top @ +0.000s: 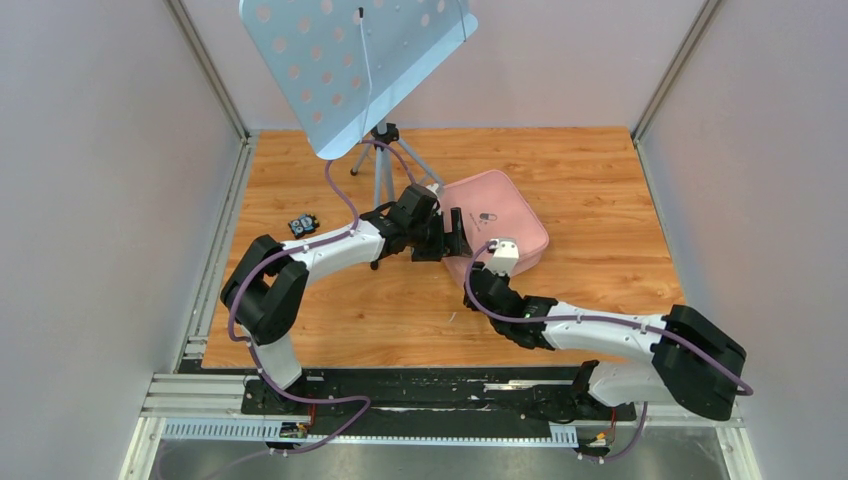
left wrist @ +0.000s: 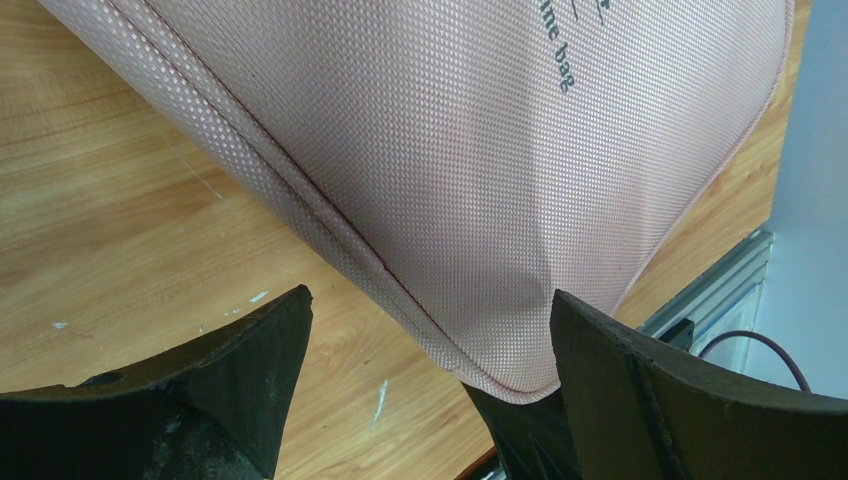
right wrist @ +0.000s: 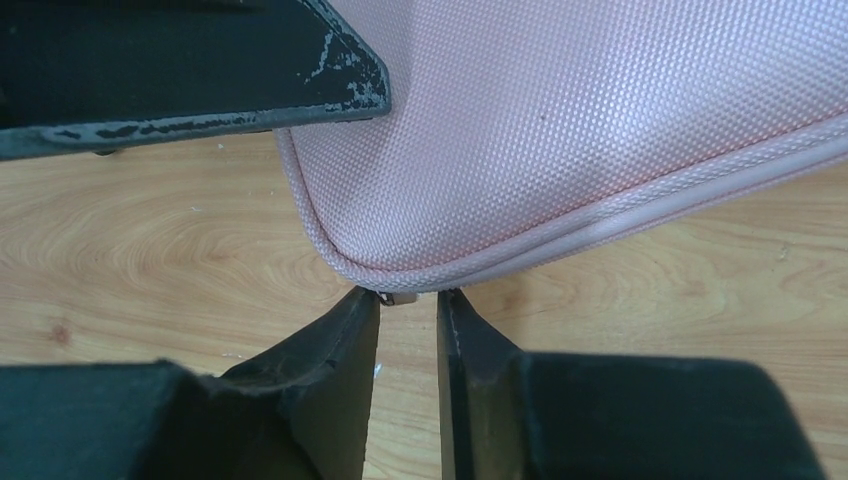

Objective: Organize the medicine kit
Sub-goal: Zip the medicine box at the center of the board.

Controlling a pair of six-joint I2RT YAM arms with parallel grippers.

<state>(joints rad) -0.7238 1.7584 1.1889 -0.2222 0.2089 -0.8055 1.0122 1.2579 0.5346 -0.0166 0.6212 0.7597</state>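
I am holding my left gripper wide apart, straddling a left corner of the pink medicine kit, which is lying closed on the desk. My right gripper is sitting nearly together at its near-corner zip pull; I cannot tell whether it is pinching.

Looks like a robotics lab test cell: plain grey panels closing in three sides, a wood-grain desk, two white-and-black arms bolted at its near edge beside an aluminium rail, purple cables trailing, a perforated blue stand on a tripod.
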